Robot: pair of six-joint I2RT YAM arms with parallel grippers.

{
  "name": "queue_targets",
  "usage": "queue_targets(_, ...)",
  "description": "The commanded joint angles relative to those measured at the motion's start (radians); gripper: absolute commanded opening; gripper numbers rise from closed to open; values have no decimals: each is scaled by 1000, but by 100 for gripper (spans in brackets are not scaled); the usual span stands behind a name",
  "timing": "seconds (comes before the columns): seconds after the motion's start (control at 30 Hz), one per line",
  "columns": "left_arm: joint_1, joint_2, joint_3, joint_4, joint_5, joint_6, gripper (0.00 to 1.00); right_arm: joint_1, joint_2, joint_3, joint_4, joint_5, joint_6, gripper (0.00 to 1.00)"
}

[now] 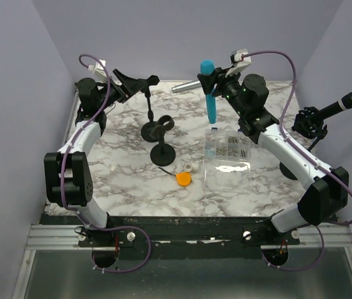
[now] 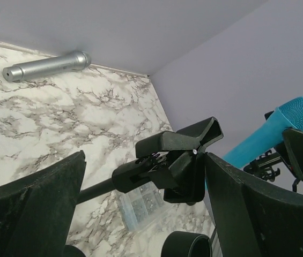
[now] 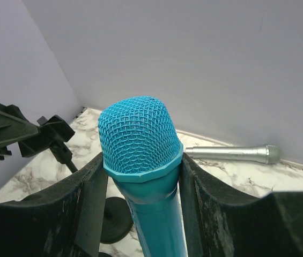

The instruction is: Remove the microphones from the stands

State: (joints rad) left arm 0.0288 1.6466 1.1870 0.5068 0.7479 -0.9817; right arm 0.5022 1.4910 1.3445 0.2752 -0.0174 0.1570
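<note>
The mic (image 3: 140,139), teal plastic with a woven mesh dome, stands upright at the upper middle of the overhead view, free of the stand (image 1: 162,152) and pinched below its head by the right hand (image 3: 140,198). To its left, the left hand (image 2: 146,160) is spread around the stand's black spring clip (image 2: 178,155). A smooth silver mic (image 1: 185,87) lies at the back of the marble-veined bench (image 1: 119,174). A clear box (image 1: 228,156) of small parts sits lower right.

Woven-mesh head and smooth plastic body on teal microphone (image 3: 139,144); matt black stand (image 1: 162,153); smooth marble-patterned table (image 1: 126,175); behind teal microphone, satin-metal silver microphone (image 3: 231,154).
</note>
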Motion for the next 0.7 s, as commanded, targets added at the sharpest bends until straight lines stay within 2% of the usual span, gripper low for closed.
queue_targets(0.0,-13,29,37,-13,-59,-27,89,-2,-5,-13,32,-36,13,1)
queue_targets(0.13,-14,51,42,36,-50,-54,89,-1,-5,-18,33,-35,5,1)
queue_targets(0.33,-12,35,20,99,-56,-61,98,-1,-2,-27,38,-42,-8,1)
queue_targets(0.53,-10,58,10,153,-50,-99,99,-2,-1,-33,39,-47,-18,1)
queue_targets(0.67,-11,72,0,144,-58,-98,95,-2,-5,-42,42,-46,-26,1)
